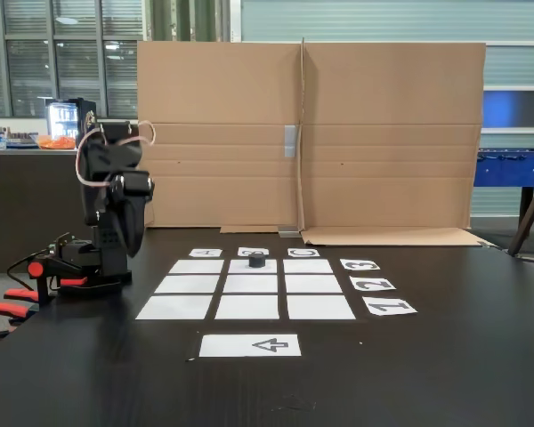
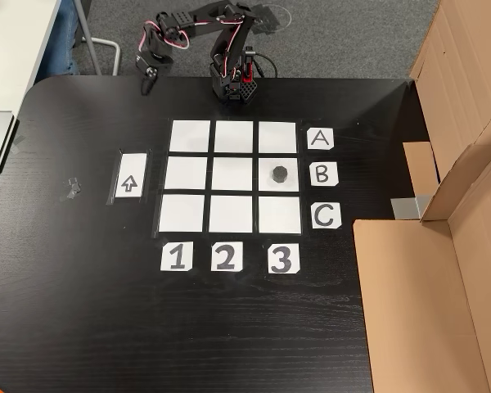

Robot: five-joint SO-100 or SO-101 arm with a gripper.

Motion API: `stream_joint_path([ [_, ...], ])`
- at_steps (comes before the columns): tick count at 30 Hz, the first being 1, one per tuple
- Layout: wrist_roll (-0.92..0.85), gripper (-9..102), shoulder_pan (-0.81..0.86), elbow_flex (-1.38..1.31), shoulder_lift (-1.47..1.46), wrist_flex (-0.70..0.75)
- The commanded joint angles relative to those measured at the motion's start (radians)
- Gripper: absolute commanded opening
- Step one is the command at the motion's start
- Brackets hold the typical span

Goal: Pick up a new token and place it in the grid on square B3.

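Observation:
The grid point(image 2: 232, 173) of nine white paper rectangles lies in the middle of the black table, and it also shows in a fixed view from the front point(image 1: 247, 307). A small black token point(image 2: 280, 173) sits on square B3 point(image 2: 291, 187), beside label B and above label 3. From the front, the token point(image 1: 256, 261) rests on the far middle square point(image 1: 238, 266). My arm is folded up at the table's edge. The gripper point(image 2: 150, 80) hangs over the top left rim, well away from the grid, fingers together and holding nothing. Seen from the front, the gripper point(image 1: 131, 242) points down at the left.
A white strip with an arrow point(image 2: 129, 184) lies left of the grid. Cardboard sheets point(image 2: 442, 246) stand along the right side, forming a wall point(image 1: 383, 133) behind the grid from the front. A small scrap point(image 2: 72, 188) lies near the left edge. Red clamps point(image 1: 9, 307) hold the base.

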Motion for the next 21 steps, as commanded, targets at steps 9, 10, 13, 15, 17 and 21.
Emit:
stream_joint_path([
  [9, -0.037, 0, -0.008, 0.36, 0.259, -0.135],
  [10, -0.038, 0, -0.014, 0.391, 0.287, -0.138],
  [13, -0.04, -1, -0.034, 0.483, 0.396, -0.144],
  [15, -0.04, -1, -0.048, 0.541, 0.48, -0.138],
  [17, -0.04, -1, -0.055, 0.595, 0.56, -0.127],
  [21, -0.049, -1, -0.061, 0.692, 0.727, -0.091],
])
